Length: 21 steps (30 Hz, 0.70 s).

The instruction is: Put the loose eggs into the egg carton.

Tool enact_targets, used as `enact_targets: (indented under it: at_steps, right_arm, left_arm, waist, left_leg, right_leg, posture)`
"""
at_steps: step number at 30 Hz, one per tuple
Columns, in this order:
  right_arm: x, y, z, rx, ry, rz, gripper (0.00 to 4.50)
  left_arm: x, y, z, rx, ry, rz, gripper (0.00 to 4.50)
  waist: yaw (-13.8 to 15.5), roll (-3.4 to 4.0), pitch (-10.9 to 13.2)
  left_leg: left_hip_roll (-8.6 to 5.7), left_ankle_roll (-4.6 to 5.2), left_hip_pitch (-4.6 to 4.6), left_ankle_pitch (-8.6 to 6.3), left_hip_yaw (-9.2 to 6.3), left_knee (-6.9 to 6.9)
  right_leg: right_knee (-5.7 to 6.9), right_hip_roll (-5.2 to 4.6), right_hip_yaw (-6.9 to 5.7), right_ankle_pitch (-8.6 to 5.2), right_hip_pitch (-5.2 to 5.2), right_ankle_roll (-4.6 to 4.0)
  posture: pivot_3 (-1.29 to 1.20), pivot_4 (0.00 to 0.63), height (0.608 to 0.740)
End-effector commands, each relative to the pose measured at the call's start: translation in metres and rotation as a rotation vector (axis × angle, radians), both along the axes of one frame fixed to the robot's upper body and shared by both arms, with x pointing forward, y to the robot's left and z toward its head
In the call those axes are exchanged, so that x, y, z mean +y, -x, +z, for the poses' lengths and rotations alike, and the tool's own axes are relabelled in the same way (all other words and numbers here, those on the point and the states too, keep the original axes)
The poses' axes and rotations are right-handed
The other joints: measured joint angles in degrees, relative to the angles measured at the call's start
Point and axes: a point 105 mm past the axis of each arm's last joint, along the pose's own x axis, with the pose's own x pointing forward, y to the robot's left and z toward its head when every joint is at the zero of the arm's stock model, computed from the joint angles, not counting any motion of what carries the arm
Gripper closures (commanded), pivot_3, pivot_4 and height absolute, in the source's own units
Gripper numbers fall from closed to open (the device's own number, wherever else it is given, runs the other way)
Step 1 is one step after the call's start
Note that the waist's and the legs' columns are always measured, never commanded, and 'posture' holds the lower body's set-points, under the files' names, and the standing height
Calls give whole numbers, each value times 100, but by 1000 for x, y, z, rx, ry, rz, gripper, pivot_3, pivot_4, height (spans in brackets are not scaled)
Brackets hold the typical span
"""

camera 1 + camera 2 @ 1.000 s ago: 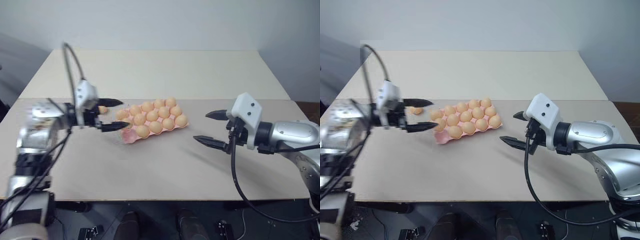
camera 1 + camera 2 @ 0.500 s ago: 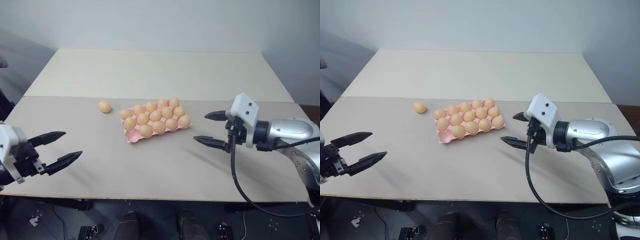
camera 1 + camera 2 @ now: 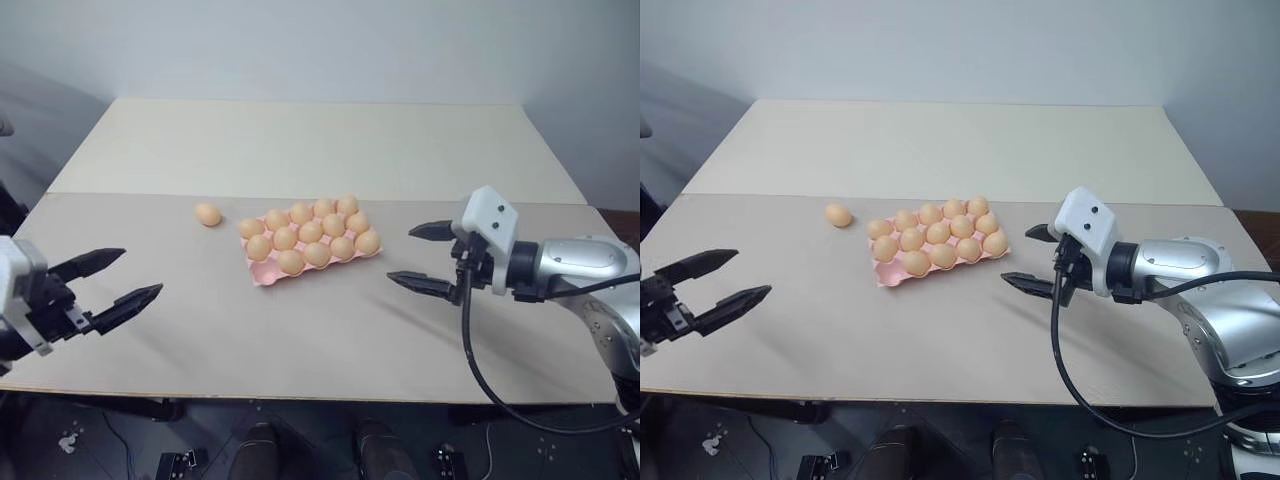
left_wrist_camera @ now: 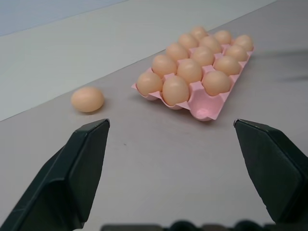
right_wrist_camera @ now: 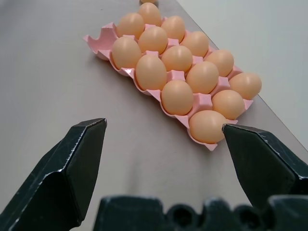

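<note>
Since a second ago the left gripper (image 3: 108,280) has pulled back from the carton (image 3: 262,273) toward the table's (image 3: 300,340) near left edge, jaws wide and empty. Fourteen eggs fill the carton mid-table, one corner cup (image 4: 202,112) bare. One loose egg (image 3: 208,214) lies just left, unobstructed. Right gripper (image 3: 421,257) hovers right, wide open, empty.

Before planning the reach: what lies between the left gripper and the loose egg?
Bare table only, seen from the left wrist; left gripper, loose egg.

No readable text, no labels, no brand marks, no numbers, no signs on anything here
</note>
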Motion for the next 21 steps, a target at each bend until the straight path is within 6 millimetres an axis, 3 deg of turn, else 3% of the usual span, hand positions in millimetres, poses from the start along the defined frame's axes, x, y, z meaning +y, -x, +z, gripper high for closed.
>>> enact_targets:
  at_steps: [1,11,16,21]
  right_arm:
    - [1,3,12,-59,-6,4,0]
    - [3,2,14,-75,-13,4,0]
    - [4,1,16,-84,-19,-1,0]
    - [3,2,17,-88,-21,-9,0]
  left_arm:
    - [4,-23,4,1,-57,61,32]
    - [-4,-145,-5,131,-32,381,32]
    - [-24,-187,-7,174,37,503,32]
    - [-33,-211,-11,214,96,620,32]
  waist:
    - [26,-1,0]
    - [21,-8,-4]
    - [6,-10,-4]
    - [-6,-12,-4]
  left_leg:
    - [0,0,2,0,0,0]
    - [-7,0,-11,1,-6,7]
    - [-8,1,-13,1,-10,10]
    - [-11,1,-17,1,-15,16]
  right_leg:
    - [1,0,-1,0,2,0]
    - [6,0,-6,1,-4,1]
    - [9,1,-6,2,-6,1]
    - [9,-1,-9,2,-6,1]
  posture:
    - [0,150,740]
    - [0,150,740]
    - [0,150,740]
    - [0,150,740]
